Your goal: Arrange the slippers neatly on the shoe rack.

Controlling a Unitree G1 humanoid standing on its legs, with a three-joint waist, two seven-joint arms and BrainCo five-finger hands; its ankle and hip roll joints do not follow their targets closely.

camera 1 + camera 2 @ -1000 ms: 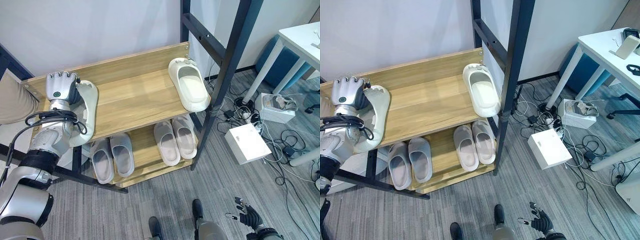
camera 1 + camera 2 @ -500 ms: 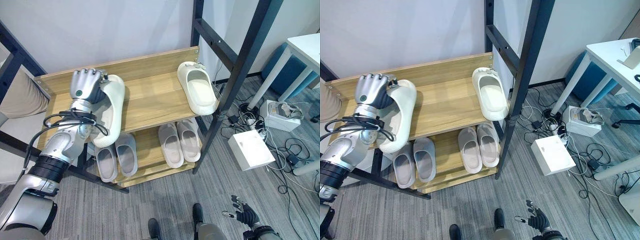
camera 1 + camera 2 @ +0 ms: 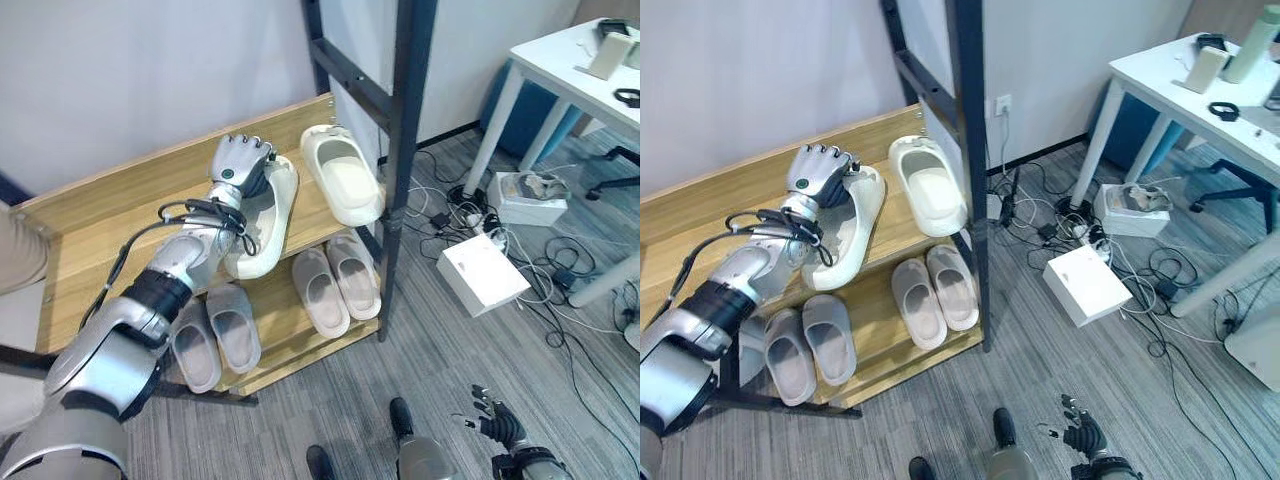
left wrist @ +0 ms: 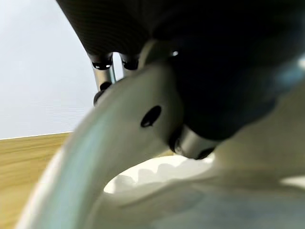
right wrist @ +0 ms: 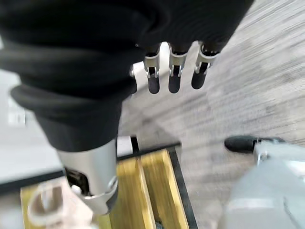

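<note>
You are looking at a wooden shoe rack (image 3: 120, 215) set against a pale wall, on grey carpet strewn with cables, with a white box (image 3: 482, 273) on the floor and a white desk (image 3: 560, 62) to the rack's right. On the rack's top shelf, the left hand (image 3: 238, 163) has its fingers curled over the toe end of a cream slipper (image 3: 268, 215); the left wrist view shows the fingers clamped round the slipper's rim. That slipper lies just beside its mate, a second cream slipper (image 3: 343, 184) at the shelf's right end, near the black upright post (image 3: 397, 150). Two grey pairs (image 3: 275, 310) sit in the lower shelf.

Your risk is at the front edge: the held slipper's heel reaches or overhangs the shelf lip, so letting go there could tip it onto the pairs below. It also sits angled against its mate, so a further push rightward may knock that one crooked or towards the post.

Both cream slippers are thick, smooth, moulded foam, open side up. The right hand (image 3: 1080, 435) hangs low by the floor, fingers loosely spread and holding nothing
</note>
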